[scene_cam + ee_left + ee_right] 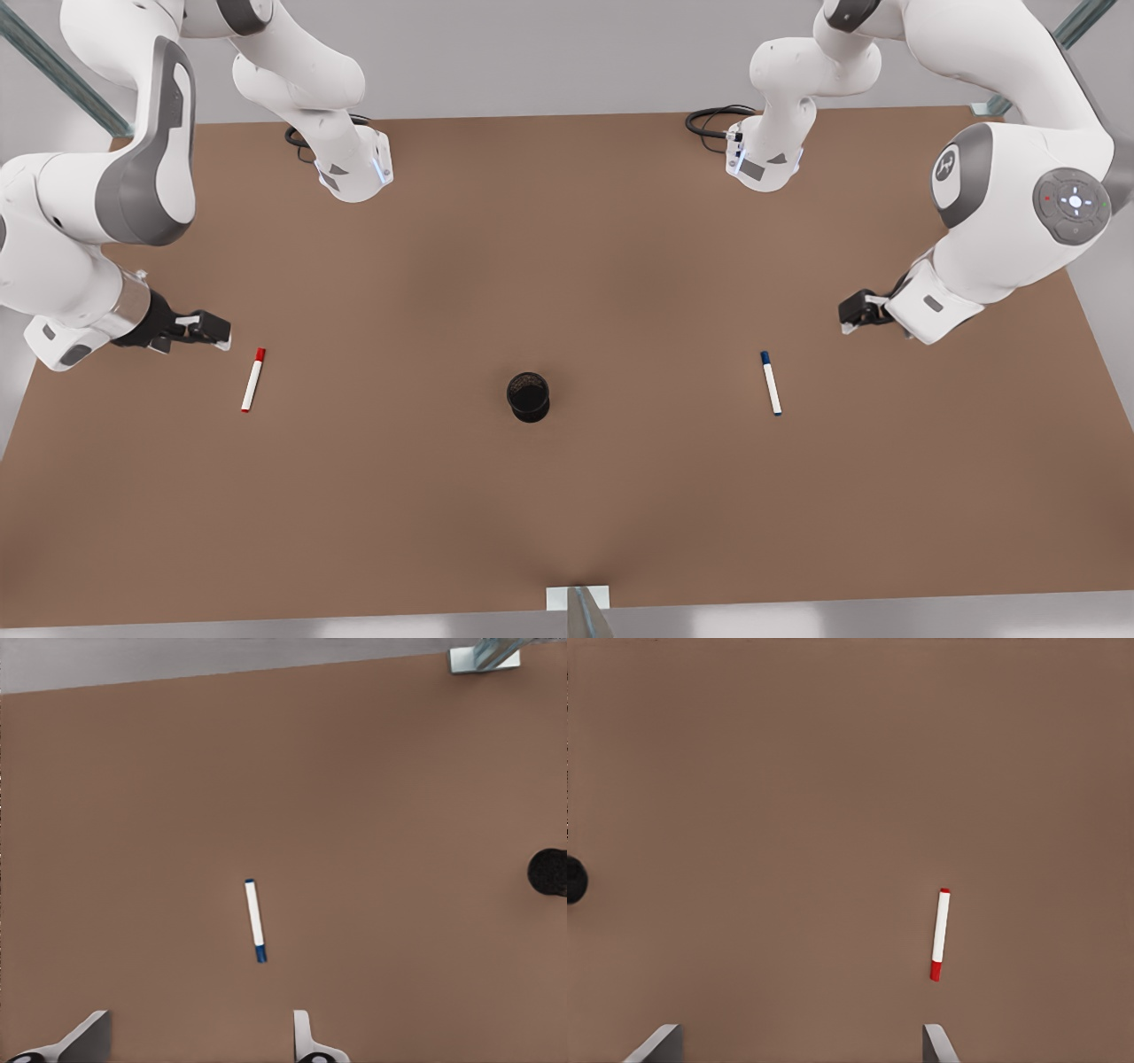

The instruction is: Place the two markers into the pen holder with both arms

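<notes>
While both thin white markers lie flat on the brown counter (567, 266), well apart on either side of the small black cylindrical pen holder (528, 396), the job looks to be at its reaching stage. The left gripper (858, 312), fingers (306, 1041) spread and empty, hovers near the blue-capped marker (771, 383) on the front view's right. The right gripper (205, 330), fingers (937, 1047) likewise parted, hangs beside the red-capped marker (253, 379); each must next descend, straddle its marker and close.
</notes>
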{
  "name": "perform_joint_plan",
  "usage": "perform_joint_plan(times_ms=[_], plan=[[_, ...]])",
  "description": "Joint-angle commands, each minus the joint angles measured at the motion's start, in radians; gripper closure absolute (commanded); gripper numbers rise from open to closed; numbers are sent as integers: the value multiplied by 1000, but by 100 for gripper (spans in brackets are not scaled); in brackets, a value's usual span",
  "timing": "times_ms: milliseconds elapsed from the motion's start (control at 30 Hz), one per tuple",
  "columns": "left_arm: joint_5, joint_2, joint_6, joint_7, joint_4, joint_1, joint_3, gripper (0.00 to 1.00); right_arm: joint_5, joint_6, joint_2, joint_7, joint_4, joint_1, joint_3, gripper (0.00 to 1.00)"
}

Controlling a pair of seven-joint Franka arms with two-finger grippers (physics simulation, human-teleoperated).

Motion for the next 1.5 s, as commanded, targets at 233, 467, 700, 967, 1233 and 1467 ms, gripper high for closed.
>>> perform_joint_plan(times_ms=[233, 467, 700, 967, 1233, 1467], plan=[[8, 92, 343, -143, -177, 0, 0, 0, -8, 145, 76, -21, -2, -5, -4, 0], [5, 133, 557, -264, -384, 6, 9, 27, -61, 579, 122, -11, -385, -36, 3, 0], [3, 201, 721, -284, -497, 28, 10, 40, -60, 674, 281, -37, -385, -132, 3, 0], [3, 285, 790, -301, -521, 9, 10, 40, -57, 792, 355, -126, -508, -261, 27, 0], [6, 340, 807, -307, -549, 9, 10, 40, -57, 949, 384, -204, -565, -301, 30, 30], [9, 365, 841, -306, -529, 12, 12, 40, -57, 949, 384, -205, -563, -303, 30, 54]])
